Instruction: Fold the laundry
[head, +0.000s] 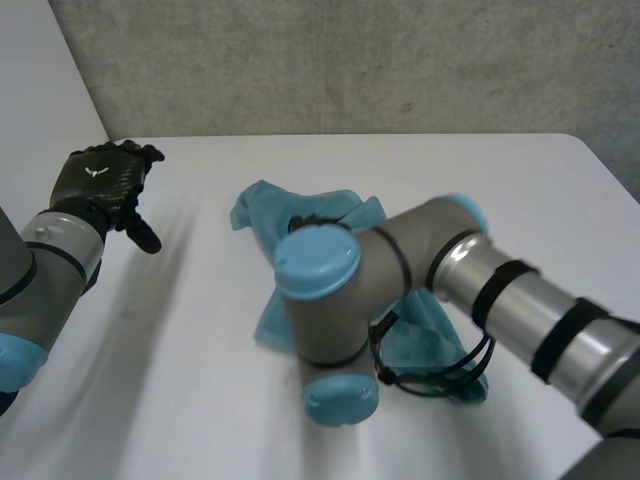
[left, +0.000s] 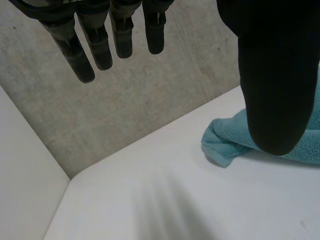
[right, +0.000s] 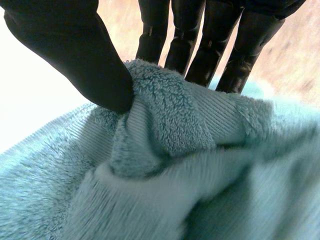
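White table (head: 520, 190), crumpled teal towel (head: 258, 210)

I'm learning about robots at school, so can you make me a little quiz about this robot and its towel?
1. True or false: the left hand is open and apart from the towel.
2. How does the towel lie on the table? A) neatly folded B) crumpled C) hanging off the edge
3. Fill in: the right hand pinches a fold of the towel between its thumb and its ____.

Key: 1 true; 2 B; 3 fingers.
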